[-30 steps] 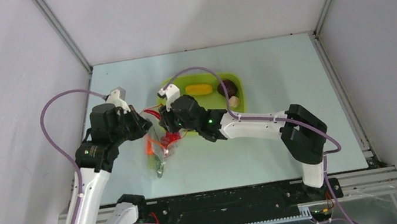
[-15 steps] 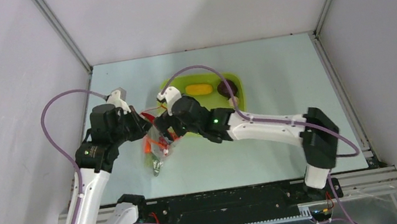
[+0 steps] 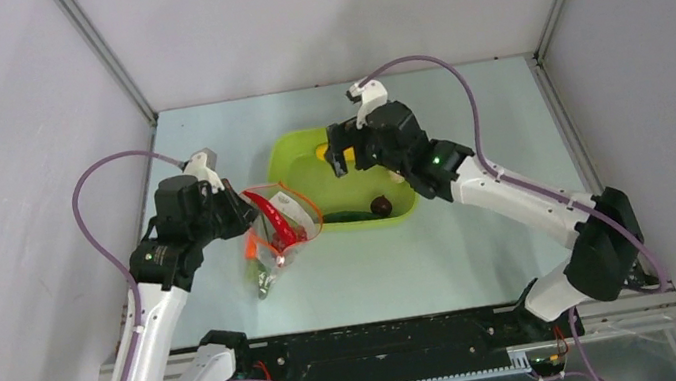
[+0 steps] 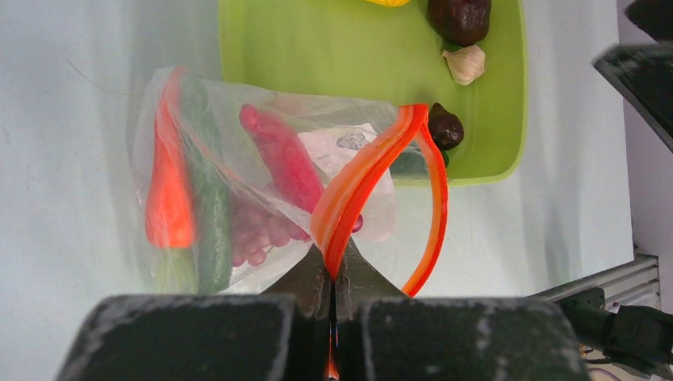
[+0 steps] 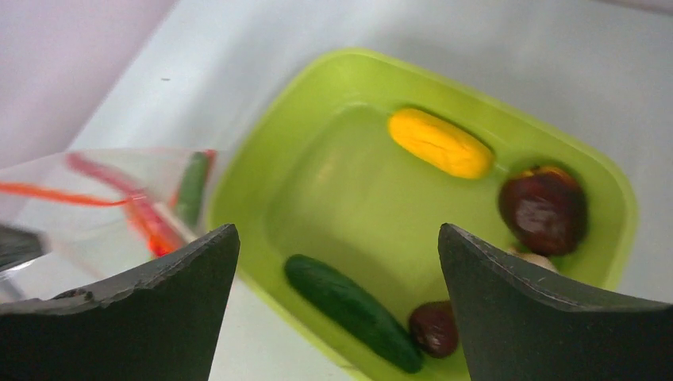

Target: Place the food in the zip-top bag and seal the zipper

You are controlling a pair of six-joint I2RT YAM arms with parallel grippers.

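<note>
- Top view: left claw (image 3: 244, 212) is clamped on the zipper (image 3: 290, 220), holding the bag (image 3: 272, 251) mouth up and open toward the tray (image 3: 292, 147).
- The bag sits just left of the tray, and there's food inside it already.
- Right claw (image 3: 355, 160) hangs over the tray's far side, jaws spread, carrying nothing.
- The cucumber (image 3: 348, 216) lies along the tray's near wall, long axis left to right, with the small ball (image 3: 381, 205) at its right end.
- Left wrist: both fingers are pinched tight on the orange strip, which loops away to the right.
- Carrot (image 4: 167, 198), chili (image 4: 282, 159) and grapes (image 4: 258, 234) show through the plastic. The tray is beyond the mouth.
- Right wrist: the fingers (image 5: 159, 317) stand wide apart, with nothing between them.
- The corn (image 5: 439, 143) is ahead and a little right. The cucumber (image 5: 353, 309) is nearest, just below the gap, slanting from upper left to lower right.
- That slant matters. The jaws close side to side, so I'd expect a slight wrist turn to take it across its narrow width.
- The right arm is the one for this pick, being right over the tray while the left is tied up with the bag.
</note>
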